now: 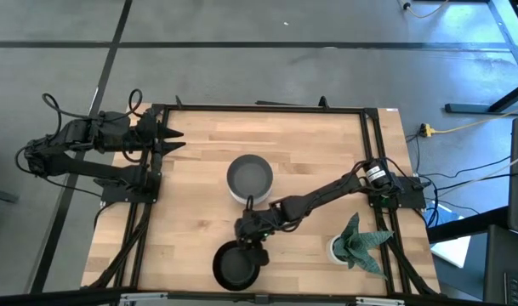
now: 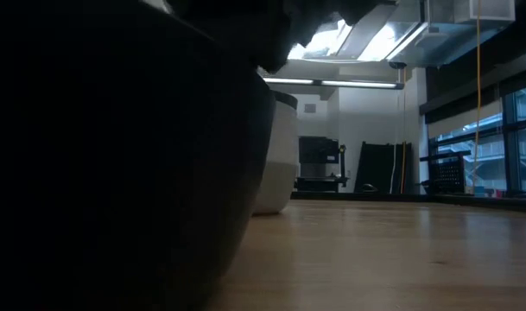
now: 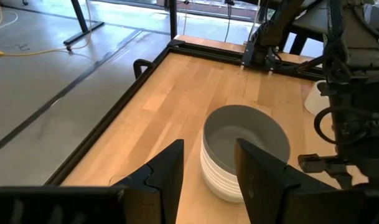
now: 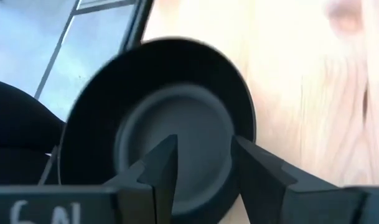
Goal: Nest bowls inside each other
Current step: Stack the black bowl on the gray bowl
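A black bowl (image 1: 233,268) (image 4: 102,124) sits on its base close to the table's near edge; in the low view the black bowl (image 2: 116,173) fills the left side. A stack of white bowls topped by a grey one (image 1: 248,177) (image 3: 245,152) (image 2: 278,155) stands at mid-table. My right gripper (image 1: 253,246) (image 4: 201,165) is open, pointing down over the black bowl's far-right rim, one finger over the inside and one by the rim; I see no touch. My left gripper (image 1: 175,140) (image 3: 209,180) is open, parked at the table's far-left corner.
A small white pot with a spiky green plant (image 1: 348,246) stands near the table's right near corner, right of the black bowl. A dark frame rail (image 1: 259,108) borders the table. Bare wood lies left of the stack and the black bowl.
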Tool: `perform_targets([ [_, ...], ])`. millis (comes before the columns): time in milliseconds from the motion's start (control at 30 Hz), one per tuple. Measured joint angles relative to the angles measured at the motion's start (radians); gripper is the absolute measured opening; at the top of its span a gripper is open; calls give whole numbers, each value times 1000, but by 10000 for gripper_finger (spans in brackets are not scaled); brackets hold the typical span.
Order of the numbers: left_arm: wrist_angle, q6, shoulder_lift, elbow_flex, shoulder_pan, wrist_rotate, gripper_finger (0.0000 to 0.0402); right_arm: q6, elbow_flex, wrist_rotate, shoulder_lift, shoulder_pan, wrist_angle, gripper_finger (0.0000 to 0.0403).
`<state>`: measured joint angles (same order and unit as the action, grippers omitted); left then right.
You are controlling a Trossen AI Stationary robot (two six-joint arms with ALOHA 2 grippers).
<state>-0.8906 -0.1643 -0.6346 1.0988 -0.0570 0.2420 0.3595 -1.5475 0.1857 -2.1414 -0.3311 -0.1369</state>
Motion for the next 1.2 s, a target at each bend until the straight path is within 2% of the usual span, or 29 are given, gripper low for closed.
perform_targets([
  [233, 0, 9, 0, 0, 0, 0, 135, -55, -54, -15, 0, 1, -35, 152],
  [467, 0, 9, 0, 0, 0, 0, 135, -46, -51, -98, 0, 1, -200, 149],
  [733, 0, 14, 0, 0, 0, 0, 135, 29, -51, -75, 0, 1, -238, 150],
  [833, 0, 14, 0, 0, 0, 0, 135, 32, -51, -31, 0, 1, -234, 148],
  [1200, 0, 14, 0, 0, 0, 0, 135, 55, -51, -26, -5, -3, -258, 146],
])
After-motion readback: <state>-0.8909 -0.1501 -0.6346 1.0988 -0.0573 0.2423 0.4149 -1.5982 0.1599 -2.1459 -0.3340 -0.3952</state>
